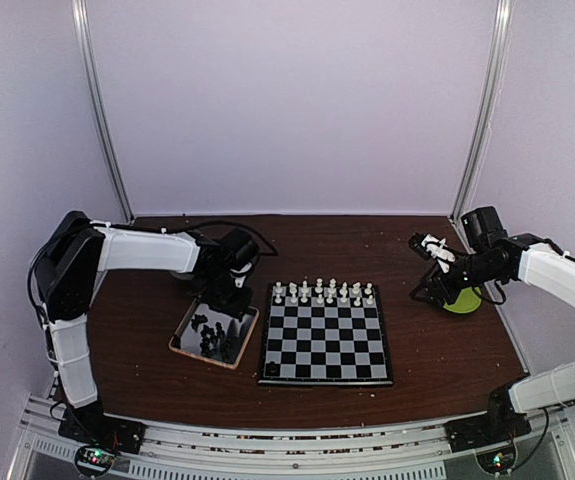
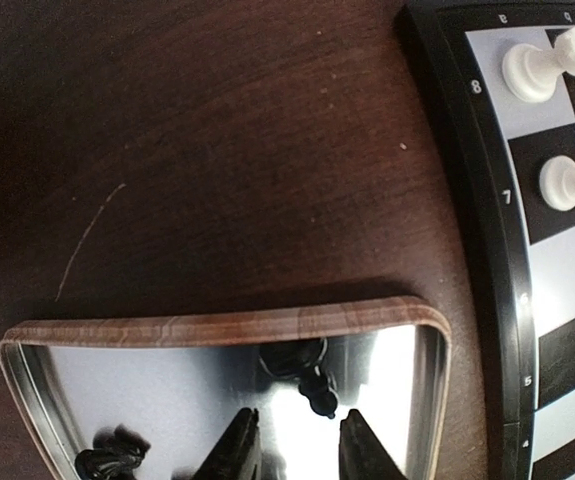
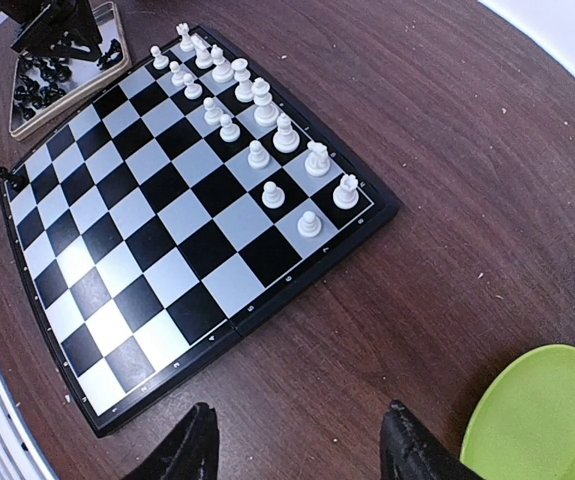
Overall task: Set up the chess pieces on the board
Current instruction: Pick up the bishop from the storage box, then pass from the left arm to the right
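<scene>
The left jaws stand partly open over the silver tray (image 2: 217,328). Their dark fingertips (image 2: 235,452) are apart and nothing is clamped between them. One black chess piece (image 2: 317,392) lies on the shiny tray floor just beyond the tips; whether a tip touches it I cannot tell. More black pieces (image 2: 112,462) lie jumbled on their sides nearby, with no common direction. The tray has a wood-grain rim and sits on the brown table (image 2: 217,150), just beside the left edge of the board (image 2: 567,280) with a narrow strip of table between them.

White numerals run along the board's black border: an 8 beside the outermost row of white pieces (image 2: 532,72), a 7 beside the next row, and a 5 further down. The marks on the far border are too blurred to read.

In the top view the board (image 1: 327,345) lies flat between the two arms, its sides square to the table's edges. The white pieces (image 1: 323,291) stand upright in two full rows along the side farthest from the arm bases.

The right jaws are wide open and hold nothing. Their dark fingertips (image 3: 192,448) hang above bare table off the board's right side, with a lime-green plate (image 3: 547,420) near them. A pale scratch (image 2: 87,240) and a few crumbs mark the table by the tray.
</scene>
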{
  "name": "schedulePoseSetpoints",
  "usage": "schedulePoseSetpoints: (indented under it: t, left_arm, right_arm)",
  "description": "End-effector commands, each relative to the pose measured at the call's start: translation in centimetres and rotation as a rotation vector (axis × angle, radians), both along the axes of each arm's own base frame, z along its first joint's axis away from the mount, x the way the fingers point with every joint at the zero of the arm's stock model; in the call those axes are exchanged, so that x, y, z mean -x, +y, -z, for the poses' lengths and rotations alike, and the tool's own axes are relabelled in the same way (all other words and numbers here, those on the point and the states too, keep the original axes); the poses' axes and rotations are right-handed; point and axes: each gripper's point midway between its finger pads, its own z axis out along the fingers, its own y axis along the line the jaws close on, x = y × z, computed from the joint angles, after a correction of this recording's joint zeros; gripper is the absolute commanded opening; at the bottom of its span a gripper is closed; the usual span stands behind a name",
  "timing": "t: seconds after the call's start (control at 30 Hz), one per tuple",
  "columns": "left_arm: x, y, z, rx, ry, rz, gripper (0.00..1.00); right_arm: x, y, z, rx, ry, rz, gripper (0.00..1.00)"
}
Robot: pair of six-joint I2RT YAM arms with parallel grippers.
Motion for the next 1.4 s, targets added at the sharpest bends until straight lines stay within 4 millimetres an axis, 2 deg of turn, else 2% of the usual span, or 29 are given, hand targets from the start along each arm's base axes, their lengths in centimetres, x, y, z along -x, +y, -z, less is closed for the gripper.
schedulePoseSetpoints:
  t: [0.0,0.37,0.53,0.63,0.8,0.97,1.03,1.2,1.37]
  left_arm:
    - [-0.9,-0.3,0.8,0.013,-0.008,-0.017,0.28]
    - [-0.8,-0.7,1.8,0.01,0.02,0.003,0.22]
    - [-0.6,-0.5,2.0,-0.007,0.033,0.017,0.12]
    - [-0.5,0.5,1.5,-0.061,0.031,0.035,0.05]
    - [0.2,0.9,-1.7,-0.055,0.011,0.138,0.02]
    - [3.4,-0.3,-4.7,0.068,0.066,0.32,0.0]
    - [4.5,-0.7,-5.7,0.119,0.085,0.36,0.0]
    - [7.4,-4.0,-9.2,0.356,0.146,0.5,0.0]
    - [8.9,-7.4,-13.0,0.546,0.187,0.615,0.01]
  right_arm:
    - [-0.3,0.1,-1.1,0.007,-0.032,-0.001,0.55]
    - [-0.3,0.1,-1.0,0.01,-0.03,-0.004,0.55]
    - [-0.2,0.1,-1.1,0.012,-0.034,-0.005,0.55]
    - [-0.2,0.1,-1.1,0.011,-0.034,-0.005,0.55]
    - [-0.2,0.1,-1.2,0.007,-0.032,-0.005,0.55]
    - [0.3,0.9,-1.3,-0.028,-0.02,-0.033,0.55]
    - [1.1,1.7,-1.8,-0.062,-0.005,-0.073,0.55]
    - [3.8,5.1,-4.6,-0.038,-0.075,-0.284,0.52]
    - [4.5,8.1,-7.5,0.108,-0.222,-0.481,0.5]
